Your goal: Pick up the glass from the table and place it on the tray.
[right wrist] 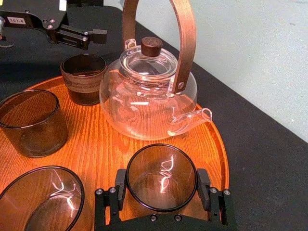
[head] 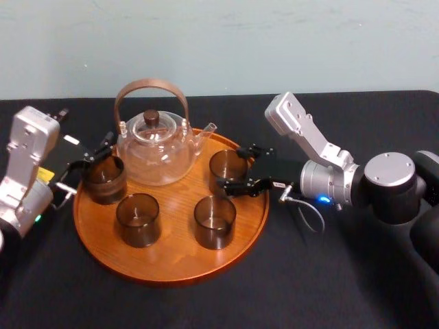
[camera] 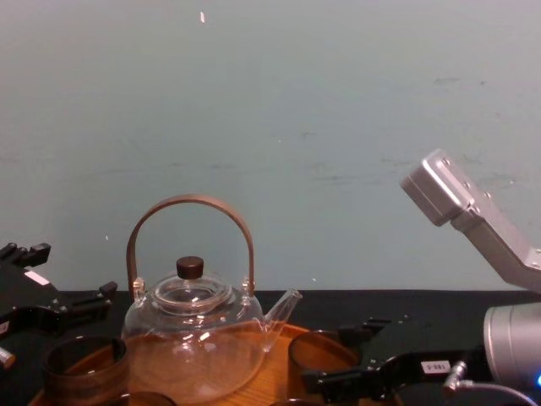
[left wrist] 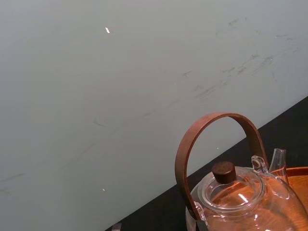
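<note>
I have the right gripper (head: 232,170) reaching in over the right rear part of the tray (head: 171,264), with its fingers narrowed around the glass (right wrist: 161,178). On the right wrist camera the black pads (right wrist: 120,185) look to be touching the glass on both sides. The glass stands upright on the wood, just beside the spout of the teapot (head: 154,151).

The tray lies in the middle of the table (head: 329,274). The teapot sits at its rear, clear-bodied with a brown hoop handle and a dark knob on the lid. Two front glasses (head: 177,219) stand side by side near the tray's front, apart from each other.

My left gripper (head: 89,171) is at the tray's left edge with its fingers spread wide at the banded glass (head: 104,178). I cannot tell whether they touch it.

A white label (right wrist: 14,20) on the left gripper carries figures I read as 107-6, though the first digits are faint. A second label (camera: 433,366) on the right gripper is too small to read.
</note>
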Controlling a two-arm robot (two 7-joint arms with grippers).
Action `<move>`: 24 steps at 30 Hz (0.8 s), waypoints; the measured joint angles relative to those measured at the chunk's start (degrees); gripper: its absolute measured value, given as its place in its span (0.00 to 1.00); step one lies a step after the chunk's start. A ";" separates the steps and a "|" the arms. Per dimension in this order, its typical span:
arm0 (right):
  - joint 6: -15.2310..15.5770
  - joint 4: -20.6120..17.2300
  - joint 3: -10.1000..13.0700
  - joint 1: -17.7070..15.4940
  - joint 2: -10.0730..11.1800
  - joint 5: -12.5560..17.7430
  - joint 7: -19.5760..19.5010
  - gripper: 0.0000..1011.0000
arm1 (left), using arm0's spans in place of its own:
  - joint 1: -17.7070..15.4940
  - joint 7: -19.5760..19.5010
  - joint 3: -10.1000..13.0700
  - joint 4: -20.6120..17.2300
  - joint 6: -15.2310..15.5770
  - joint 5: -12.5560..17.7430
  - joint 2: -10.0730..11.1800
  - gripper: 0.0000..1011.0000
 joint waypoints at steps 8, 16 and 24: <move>0.03 -0.02 0.00 -0.03 0.03 0.01 0.03 0.89 | 0.00 0.00 0.00 0.00 0.00 0.00 0.00 0.99; 0.06 -0.05 0.02 -0.06 0.05 0.07 0.08 0.97 | 0.00 0.00 0.00 0.00 0.00 0.00 0.00 0.99; 0.06 -0.09 0.02 -0.06 0.04 0.12 0.13 0.99 | 0.00 0.00 0.00 0.00 0.00 0.00 0.00 0.99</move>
